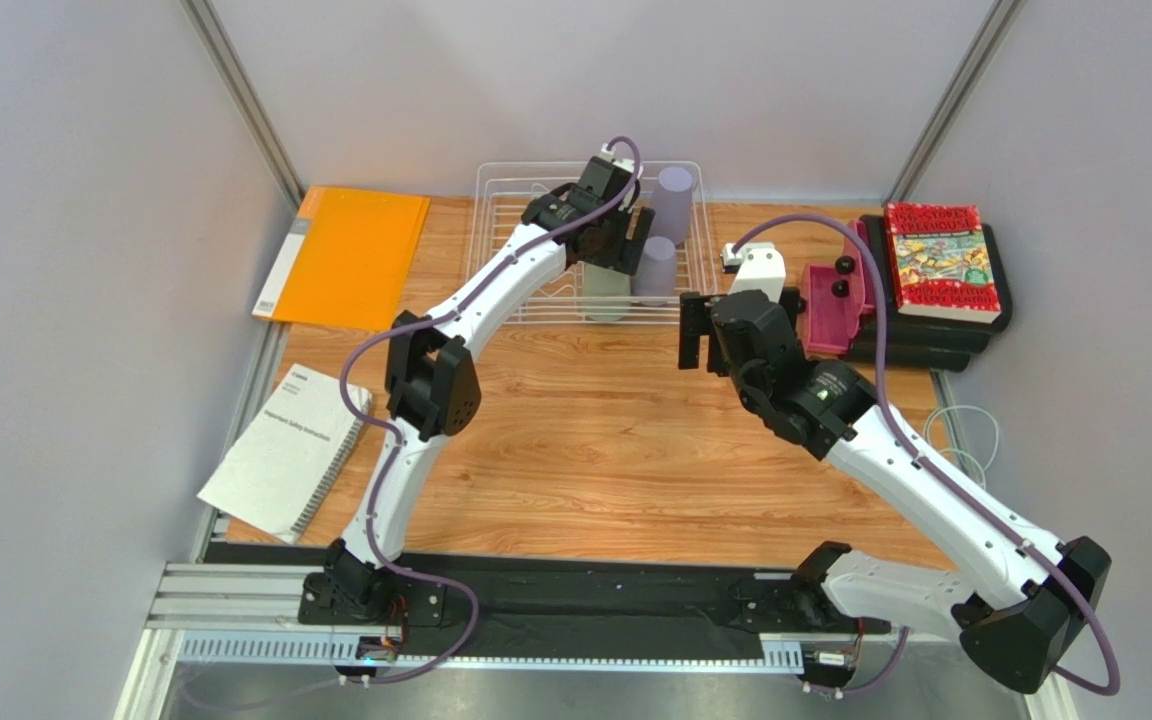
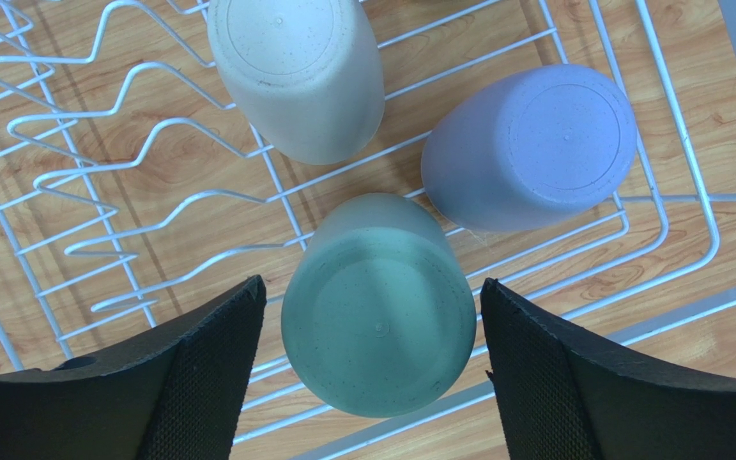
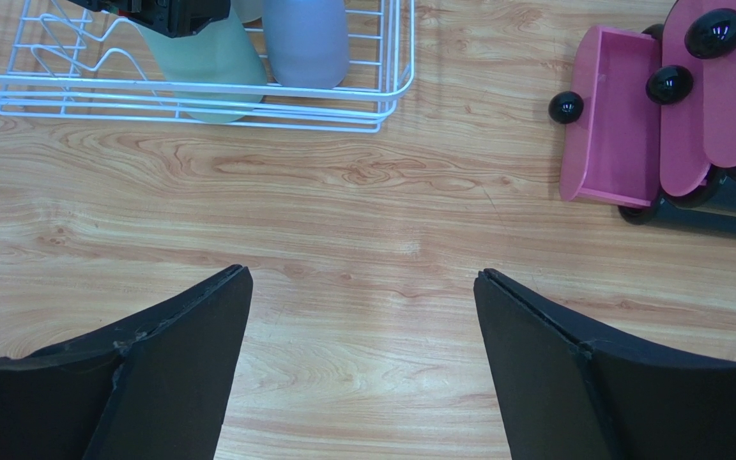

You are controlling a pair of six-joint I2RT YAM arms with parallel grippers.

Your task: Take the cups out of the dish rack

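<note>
Since no tumbler stands on the wooden worktop (image 3: 343, 192) outside the white wire dish rack (image 1: 495, 192), the unloading looks barely begun. Four of the plain tapered plastic cups are inside the rack, all upside down. At the rack's near rail is the sage green cup (image 2: 379, 326), and deeper in is the beige cup (image 2: 295, 77), which the arm hides in the overhead view. Towards the rack's right wall is a lavender cup (image 2: 530, 144), and a second lavender cup (image 1: 672, 195) fills the rack's far right corner. The pink cup shows in no view, so I cannot tell where it is. At least these four are left to lift out.

Reaching down into the rack, the left hand (image 2: 370, 297) is spread wide, its black fingers (image 2: 218, 355) flanking the sage green cup. A sliver of gap shows on one side. The other pad sits just beside the cup wall, and whether it touches I cannot tell. Nothing is gripped yet.

Just outside the rack's near right corner, the right hand (image 3: 362, 287) hangs over bare worktop, fingers spread and holding nothing.
</note>
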